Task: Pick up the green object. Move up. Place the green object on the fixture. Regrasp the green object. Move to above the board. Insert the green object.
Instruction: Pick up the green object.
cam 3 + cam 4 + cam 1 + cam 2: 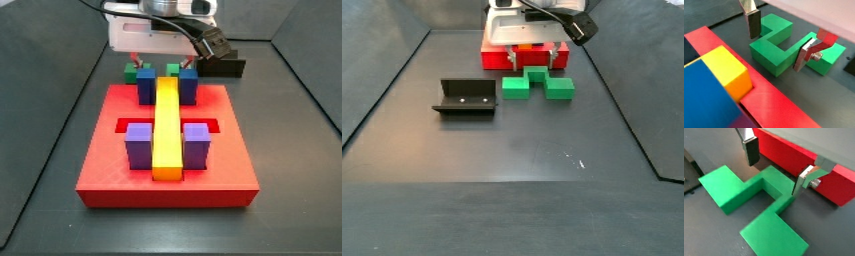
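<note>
The green object [539,86] is a U-shaped block lying flat on the dark floor, with its crossbar toward the board [497,62]. Both wrist views show it from above [769,56] [764,190]. My gripper [776,50] [774,177] hangs open just over the crossbar. One finger [753,22] stands beside one end and one finger [803,56] beside the opposite end, and nothing is held. The fixture [466,97] stands to the left of the block. In a side view only green tips [132,72] show behind the board [167,188].
The red board carries a long yellow bar [166,125] between blue posts [146,86] and purple posts [138,146]. Its edge [804,158] lies close beside the block. Dark walls enclose the floor.
</note>
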